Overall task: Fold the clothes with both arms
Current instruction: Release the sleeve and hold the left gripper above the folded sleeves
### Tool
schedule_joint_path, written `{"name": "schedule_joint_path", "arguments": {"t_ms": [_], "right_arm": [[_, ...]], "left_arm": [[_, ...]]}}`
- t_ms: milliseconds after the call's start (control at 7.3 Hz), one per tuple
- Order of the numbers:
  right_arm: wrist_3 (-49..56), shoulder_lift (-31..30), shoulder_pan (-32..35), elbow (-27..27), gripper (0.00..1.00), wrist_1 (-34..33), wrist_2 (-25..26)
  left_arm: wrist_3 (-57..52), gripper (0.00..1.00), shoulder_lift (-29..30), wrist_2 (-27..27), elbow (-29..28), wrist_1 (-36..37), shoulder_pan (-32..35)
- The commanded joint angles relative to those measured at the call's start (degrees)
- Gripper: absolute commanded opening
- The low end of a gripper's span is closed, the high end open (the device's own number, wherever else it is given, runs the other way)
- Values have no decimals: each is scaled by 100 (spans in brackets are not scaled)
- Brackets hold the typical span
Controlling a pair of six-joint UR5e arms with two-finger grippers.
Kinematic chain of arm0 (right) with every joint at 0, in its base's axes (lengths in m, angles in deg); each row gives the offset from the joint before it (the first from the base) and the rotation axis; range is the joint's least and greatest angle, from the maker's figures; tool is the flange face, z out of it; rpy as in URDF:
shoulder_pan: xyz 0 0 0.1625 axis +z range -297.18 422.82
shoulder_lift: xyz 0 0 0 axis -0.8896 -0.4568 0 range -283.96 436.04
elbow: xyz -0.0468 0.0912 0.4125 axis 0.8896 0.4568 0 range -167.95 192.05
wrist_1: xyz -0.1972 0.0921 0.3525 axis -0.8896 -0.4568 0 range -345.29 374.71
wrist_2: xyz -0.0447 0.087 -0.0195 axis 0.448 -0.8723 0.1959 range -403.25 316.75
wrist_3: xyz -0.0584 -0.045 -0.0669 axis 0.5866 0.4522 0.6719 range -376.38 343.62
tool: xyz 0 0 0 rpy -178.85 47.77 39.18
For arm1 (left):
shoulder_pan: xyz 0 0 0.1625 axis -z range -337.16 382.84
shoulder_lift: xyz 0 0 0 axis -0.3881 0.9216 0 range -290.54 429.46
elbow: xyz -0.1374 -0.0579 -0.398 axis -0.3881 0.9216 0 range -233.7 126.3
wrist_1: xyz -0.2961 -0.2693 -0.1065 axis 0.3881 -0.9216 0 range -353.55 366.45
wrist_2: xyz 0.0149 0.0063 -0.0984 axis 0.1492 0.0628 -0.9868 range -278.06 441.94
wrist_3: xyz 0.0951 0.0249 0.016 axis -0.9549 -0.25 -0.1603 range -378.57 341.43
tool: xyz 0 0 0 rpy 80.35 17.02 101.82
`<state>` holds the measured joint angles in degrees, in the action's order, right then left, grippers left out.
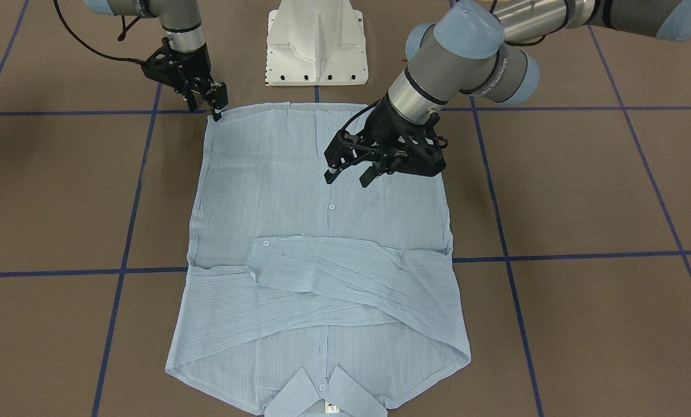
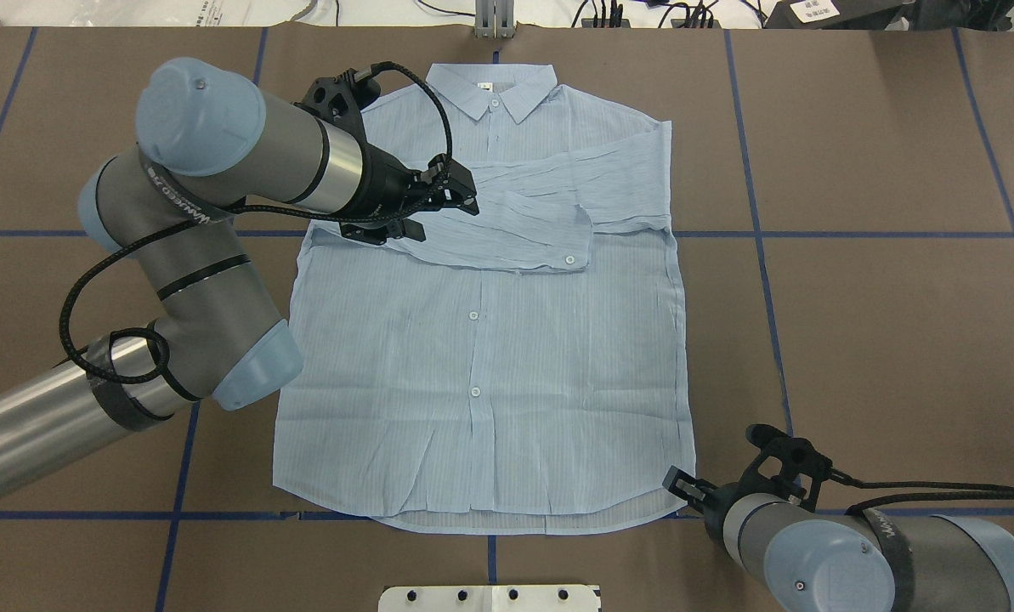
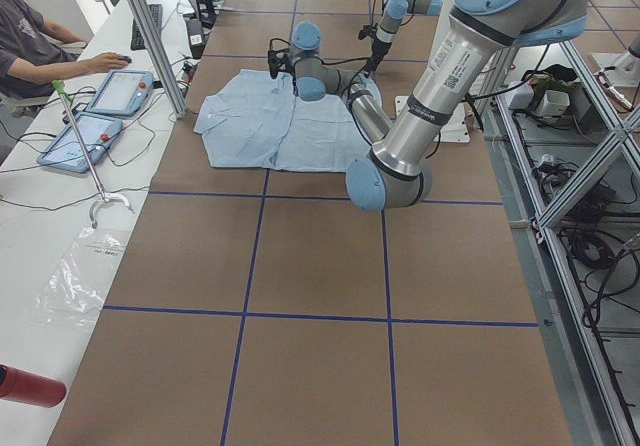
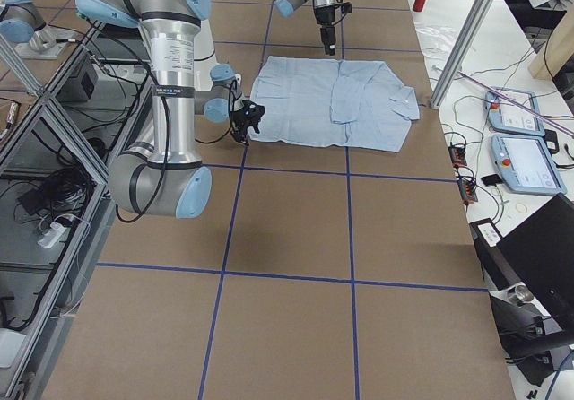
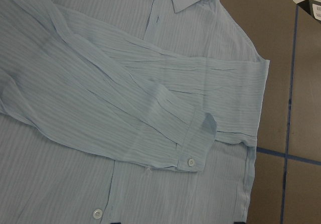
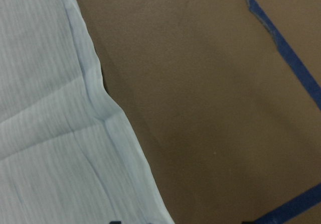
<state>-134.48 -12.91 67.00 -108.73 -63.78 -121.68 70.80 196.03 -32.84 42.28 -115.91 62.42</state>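
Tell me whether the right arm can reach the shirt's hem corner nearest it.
Probably yes. The right hand hangs open right at that hem corner of the shirt, with nothing between them; the left hand is elsewhere over the shirt.

The white neck label [image 1: 332, 408] on the shirt [image 1: 264, 191] shows what looks like a 3; white lettering on the left arm [image 1: 504, 68] is too blurred to read.

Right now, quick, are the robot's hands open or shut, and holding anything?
Left gripper: open, holding nothing, above the shirt.
Right gripper: open, holding nothing, by the shirt's corner.
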Motion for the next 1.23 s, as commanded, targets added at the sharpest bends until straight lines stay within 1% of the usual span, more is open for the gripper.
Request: {"name": "schedule_joint_path", "arguments": {"t_ms": [0,137,274,411,548,685,822,1096], "right_arm": [[-29,19,-49,54,71,-8,-6],[-29,19,-93,81,71,1,3],[-29,36,-119,90,68,1,3],[-29,36,-119,90,56,1,3],[-29,45,-119,81,33,10,3],[-20,36,-111,90,19,10,3],[23,36,-111,90,13,1,3],[33,45,-111,55,13,10,12]], "left_arm": [[1,80,-167,35,209,1,5],[1,80,-176,35,210,1,14],[1,80,-202,35,210,1,5],[1,80,-211,35,219,1,5],[1,80,-220,35,227,1,14],[1,80,-220,35,253,1,14],[1,80,-220,35,254,10,14],[1,80,-307,43,315,10,14]]}}
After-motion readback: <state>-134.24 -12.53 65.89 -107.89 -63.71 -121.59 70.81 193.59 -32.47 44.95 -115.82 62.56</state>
